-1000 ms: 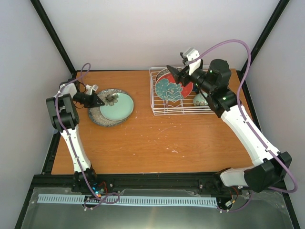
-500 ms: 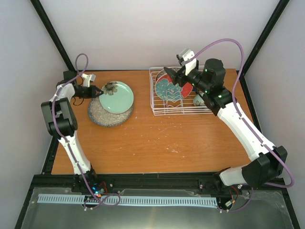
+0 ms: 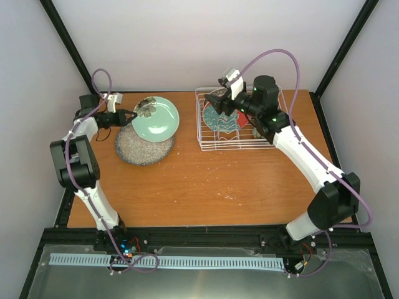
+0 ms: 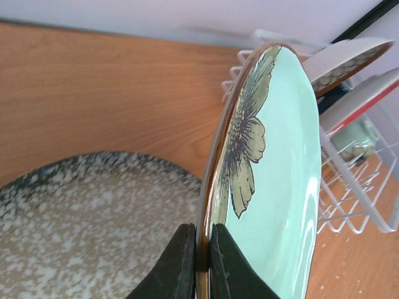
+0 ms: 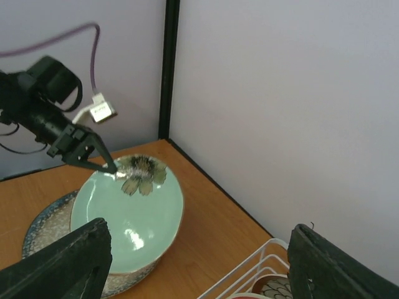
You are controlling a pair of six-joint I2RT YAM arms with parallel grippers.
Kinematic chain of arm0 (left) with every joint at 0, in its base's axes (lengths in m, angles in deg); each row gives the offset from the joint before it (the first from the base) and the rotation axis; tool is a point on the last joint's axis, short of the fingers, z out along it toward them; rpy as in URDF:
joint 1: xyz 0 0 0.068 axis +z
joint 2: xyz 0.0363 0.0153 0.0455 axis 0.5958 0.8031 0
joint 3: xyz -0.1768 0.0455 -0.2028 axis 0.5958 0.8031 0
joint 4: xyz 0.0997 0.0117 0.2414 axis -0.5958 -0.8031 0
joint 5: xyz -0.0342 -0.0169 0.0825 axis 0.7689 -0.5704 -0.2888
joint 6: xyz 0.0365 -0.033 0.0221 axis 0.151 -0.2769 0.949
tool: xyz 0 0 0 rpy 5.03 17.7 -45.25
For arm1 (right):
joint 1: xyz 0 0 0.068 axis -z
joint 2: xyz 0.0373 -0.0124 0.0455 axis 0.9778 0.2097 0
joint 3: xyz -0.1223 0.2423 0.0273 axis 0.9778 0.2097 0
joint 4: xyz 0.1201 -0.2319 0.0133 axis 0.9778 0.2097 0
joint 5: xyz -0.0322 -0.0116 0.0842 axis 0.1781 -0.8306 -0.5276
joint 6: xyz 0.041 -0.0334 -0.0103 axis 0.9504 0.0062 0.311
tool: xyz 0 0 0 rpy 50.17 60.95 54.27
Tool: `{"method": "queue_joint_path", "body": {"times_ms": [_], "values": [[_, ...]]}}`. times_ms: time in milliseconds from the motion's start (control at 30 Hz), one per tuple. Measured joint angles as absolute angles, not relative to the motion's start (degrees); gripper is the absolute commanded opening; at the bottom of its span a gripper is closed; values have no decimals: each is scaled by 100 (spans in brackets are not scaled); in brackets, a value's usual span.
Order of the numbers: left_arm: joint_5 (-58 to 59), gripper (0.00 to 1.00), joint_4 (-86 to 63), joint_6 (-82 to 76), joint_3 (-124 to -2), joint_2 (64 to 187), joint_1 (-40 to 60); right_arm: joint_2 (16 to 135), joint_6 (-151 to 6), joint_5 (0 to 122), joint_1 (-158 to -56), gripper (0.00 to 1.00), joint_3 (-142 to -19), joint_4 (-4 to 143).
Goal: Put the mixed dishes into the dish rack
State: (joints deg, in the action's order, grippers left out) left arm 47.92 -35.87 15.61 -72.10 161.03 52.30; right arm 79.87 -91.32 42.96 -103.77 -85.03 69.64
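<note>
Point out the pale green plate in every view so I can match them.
Top external: pale green plate upper left, left of the dish rack.
Left wrist: plate centre right, edge-on, rim pinched by the left gripper.
Right wrist: plate lower left.
Shared landmark: the speckled grey plate under it.

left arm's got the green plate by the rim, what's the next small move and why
Probably swing the pale green plate right, toward the dish rack, keeping it raised. The left gripper is shut on its rim, and the plate is tilted up above the speckled grey plate.
</note>
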Motion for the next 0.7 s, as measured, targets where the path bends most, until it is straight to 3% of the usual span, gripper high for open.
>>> {"method": "queue_joint_path", "body": {"times_ms": [233, 500, 700], "values": [[4938, 1, -2057, 838, -6484, 14809, 5057, 8630, -9178, 3693, -10383, 77, -8925, 7327], [4438, 0, -844, 807, -5962, 13166, 4126, 8798, -9429, 3514, -10381, 76, -8992, 7751], [4003, 1, -289, 1047, -5402, 12477, 3665, 8516, -9550, 4327, -10333, 77, -8715, 7653]]}}
